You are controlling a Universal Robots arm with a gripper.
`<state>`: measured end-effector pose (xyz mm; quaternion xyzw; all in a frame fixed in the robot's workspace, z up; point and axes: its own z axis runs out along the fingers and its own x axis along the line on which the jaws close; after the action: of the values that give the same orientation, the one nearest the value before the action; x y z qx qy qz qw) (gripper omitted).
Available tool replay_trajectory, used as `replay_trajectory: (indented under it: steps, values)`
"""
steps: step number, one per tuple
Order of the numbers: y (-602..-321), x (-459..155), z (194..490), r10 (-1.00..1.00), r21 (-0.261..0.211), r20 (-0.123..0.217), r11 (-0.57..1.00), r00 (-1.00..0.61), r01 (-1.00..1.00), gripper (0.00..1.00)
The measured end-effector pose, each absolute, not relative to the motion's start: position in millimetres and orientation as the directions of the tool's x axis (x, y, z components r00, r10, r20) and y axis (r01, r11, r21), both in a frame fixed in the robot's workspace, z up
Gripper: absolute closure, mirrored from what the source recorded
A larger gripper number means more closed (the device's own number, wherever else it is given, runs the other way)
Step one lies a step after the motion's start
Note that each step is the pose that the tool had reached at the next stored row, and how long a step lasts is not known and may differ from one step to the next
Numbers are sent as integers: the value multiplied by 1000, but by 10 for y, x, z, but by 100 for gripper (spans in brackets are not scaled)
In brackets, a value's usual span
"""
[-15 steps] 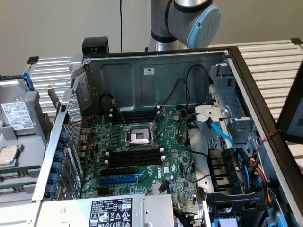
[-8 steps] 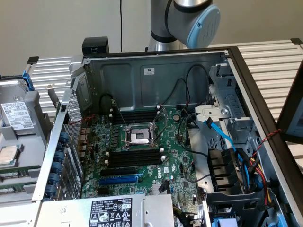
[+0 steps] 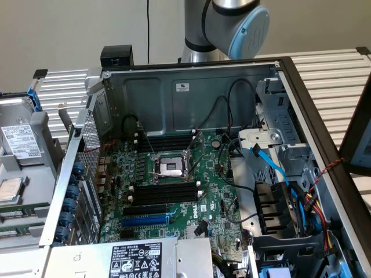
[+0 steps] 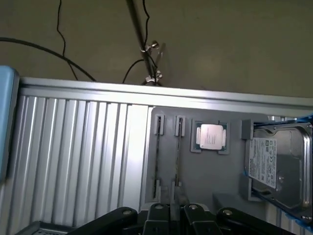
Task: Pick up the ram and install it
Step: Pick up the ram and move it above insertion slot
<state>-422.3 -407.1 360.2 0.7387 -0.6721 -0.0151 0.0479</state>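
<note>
Two thin sticks of ram [image 4: 158, 152] [image 4: 178, 149] stand on edge in the clips of a grey tray [image 4: 225, 181] beside the computer. My gripper [image 4: 172, 213] hangs high above the tray, well clear of these sticks, its black linkage showing at the frame edge, and nothing shows held in it. In the exterior view the tray [image 3: 40, 168] lies left of the open case, with green strips of ram [image 3: 17, 211] at its near end. The motherboard's long black memory slots [image 3: 165, 194] lie open beside the CPU socket [image 3: 169, 167]. Part of my arm [image 3: 232, 23] shows behind the case.
The tray also carries a CPU chip [image 4: 211, 136] and a hard drive [image 4: 276, 164]. Ribbed aluminium table [image 4: 73, 156] surrounds it. Inside the case are a blue expansion slot [image 3: 145, 220], loose cables [image 3: 278, 174], a drive cage [image 3: 284, 121] and the power supply [image 3: 139, 258].
</note>
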Motion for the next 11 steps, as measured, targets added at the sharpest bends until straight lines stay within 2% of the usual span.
replay_trajectory:
  steps: [5,6,11]
  values:
    - [-4071,-4223,3511,-982,91,42,-182,186,-979,79]
    - [-4071,-4223,3492,-978,91,42,-198,202,-976,72]
    - [-4075,-4213,3402,-976,91,42,-208,212,-974,72]
